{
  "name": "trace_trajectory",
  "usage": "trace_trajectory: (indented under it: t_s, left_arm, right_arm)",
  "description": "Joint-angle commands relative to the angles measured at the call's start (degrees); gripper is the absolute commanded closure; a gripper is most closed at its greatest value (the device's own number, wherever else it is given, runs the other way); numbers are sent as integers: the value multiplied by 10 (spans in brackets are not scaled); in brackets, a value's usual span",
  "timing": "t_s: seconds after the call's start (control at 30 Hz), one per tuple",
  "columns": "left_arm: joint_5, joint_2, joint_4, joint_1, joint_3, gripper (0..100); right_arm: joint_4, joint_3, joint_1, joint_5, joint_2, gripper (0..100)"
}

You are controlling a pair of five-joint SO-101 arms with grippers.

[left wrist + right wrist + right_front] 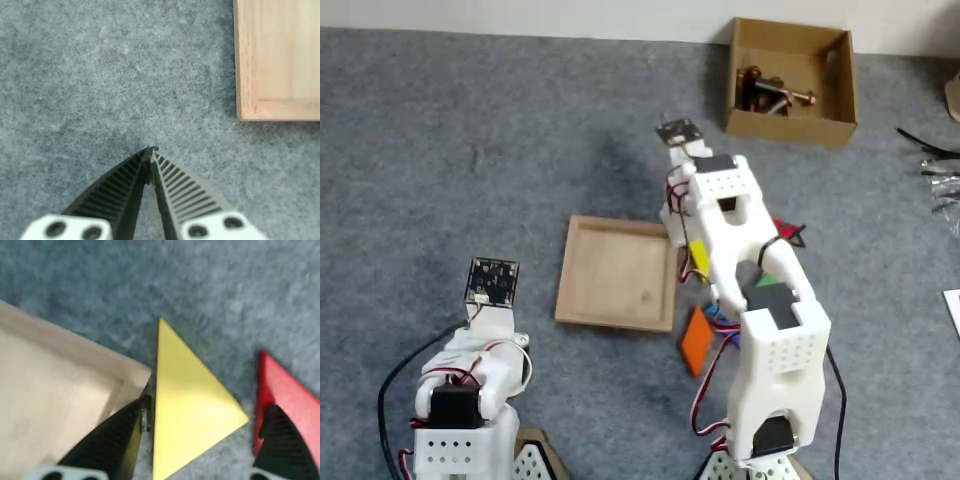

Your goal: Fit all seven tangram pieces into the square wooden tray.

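Tabletop (470, 150): covered in a grey felt-like sheet; it carries the tray, the loose pieces and both arms.
Square wooden tray (618, 272): lies flat near the middle of the tabletop, in front of the 2 arms. Its wooden floor shows bare in the high view.
Left arm (470, 390): sits low at the near left of the tabletop, apart from the tray.
Left hand (151, 156): both fingers pressed together tip to tip, pinching nothing. It hangs over grey covering, near 1 corner of the tray but apart from it.
Right arm (745, 250): stretches over the pieces just beside the tray's right wall.
Right hand (207, 415): spread wide, 1 finger on each side of the yellow triangle. 1 finger (117, 440) stands at the tray's outer corner and the other stands over the red piece. Contact with the triangle cannot be told.
Yellow triangle (190, 405): flat on the covering, outside the tray, just beside its corner.
Red piece (282, 382): flat on the covering beside the yellow triangle, with a strip of grey between them. 1 finger partly hides it.
Orange piece (697, 338): on the tabletop off the tray's near right corner, to the left of the right arm.
Green sliver (767, 282): shows beside the right arm; its shape is hidden.
Cardboard box (790, 68): open, at the far right of the tabletop, with small metal parts inside.
Cables (935, 165): at the right edge of the tabletop.
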Motion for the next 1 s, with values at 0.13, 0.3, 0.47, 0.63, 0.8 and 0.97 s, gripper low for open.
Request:
trace_trajectory:
  t_s: [0.13,0.3,0.47,0.63,0.8,0.97]
  left_arm:
    - [1,-6,2,7,10,995]
    - [1,-6,2,7,10,995]
    - [1,-6,2,7,10,995]
    - [1,-6,2,7,10,995]
    - [1,-6,2,7,10,995]
    - [1,-6,2,7,10,995]
  right_arm:
    - [30,7,-25,9,-27,673]
    - [30,7,-40,10,-27,673]
    - [14,8,-43,10,-27,673]
    - [12,9,-43,23,-26,673]
    - [11,9,-41,40,-26,673]
    - [15,9,-37,84,-25,673]
